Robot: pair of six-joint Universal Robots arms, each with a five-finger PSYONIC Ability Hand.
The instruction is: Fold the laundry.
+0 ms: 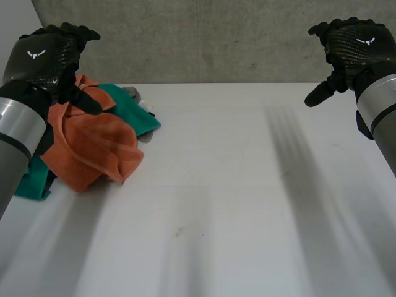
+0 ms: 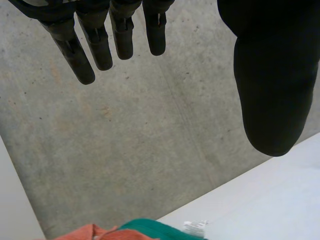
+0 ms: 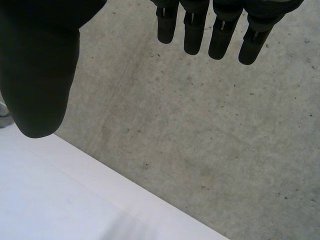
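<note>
My left hand [image 1: 49, 59] hangs at the upper left of the frame, fingers straight and holding nothing, over an orange cloth [image 1: 93, 148] heaped on a green cloth [image 1: 133, 114] on the table [image 1: 235, 204]. My right hand [image 1: 352, 46], at the upper right, is spread wide and holds nothing.

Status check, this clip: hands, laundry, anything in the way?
Left hand open, raised. Right hand open, raised, empty. Orange cloth crumpled on green cloth, unfolded, near left hand. No obstacle seen.
</note>
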